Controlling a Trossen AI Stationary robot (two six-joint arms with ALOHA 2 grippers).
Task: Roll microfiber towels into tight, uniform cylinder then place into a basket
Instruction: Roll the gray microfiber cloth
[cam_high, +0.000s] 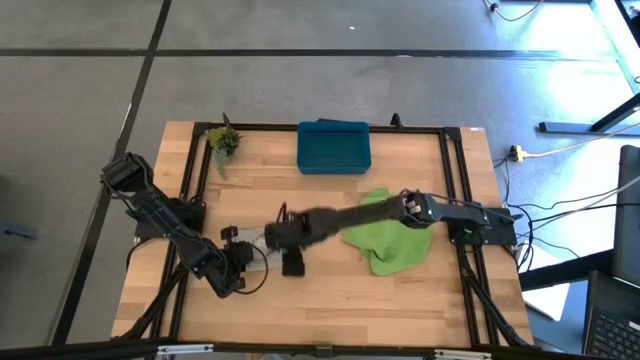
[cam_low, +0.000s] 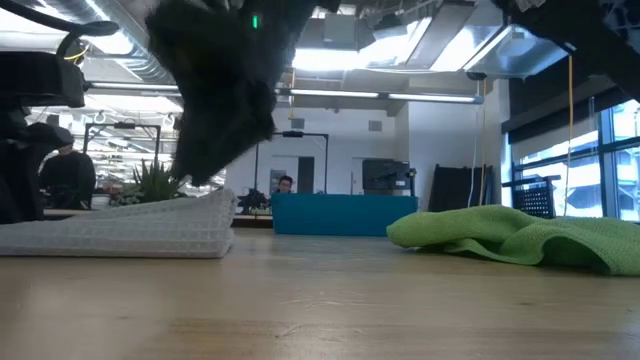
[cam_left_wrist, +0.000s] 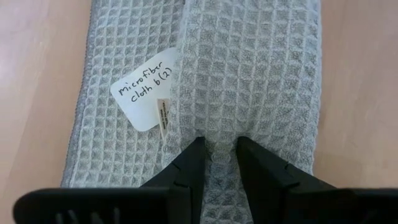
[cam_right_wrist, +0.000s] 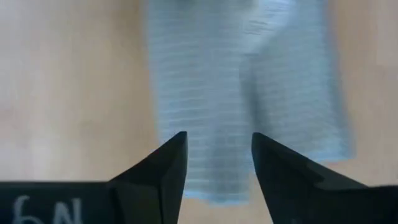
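Observation:
The light grey towel (cam_left_wrist: 249, 68) lies folded into a narrow strip on the wooden table, with a white label (cam_left_wrist: 146, 93) on it. It also shows in the low view (cam_low: 120, 232) and between the two grippers in the high view (cam_high: 258, 243). My left gripper (cam_left_wrist: 217, 144) is shut on it at one end. My right gripper (cam_right_wrist: 217, 140) is open and hovers over the other end (cam_right_wrist: 242, 74); I cannot tell whether it touches. The lime green towel (cam_high: 392, 242) lies crumpled at the right. The teal basket (cam_high: 333, 147) stands at the far edge. My left gripper pinches a small raised ridge of the grey towel's upper layer (cam_left_wrist: 219, 134) between its two fingers, near the strip's end. The fingers come from above, pointing down. The towel lies flat on the table.
A small green plant sprig (cam_high: 223, 140) lies at the far left of the table. My right arm (cam_high: 400, 212) reaches across the green towel. Bare wood (cam_high: 350, 300) lies along the near edge. A person (cam_low: 286, 185) shows in the room beyond the table.

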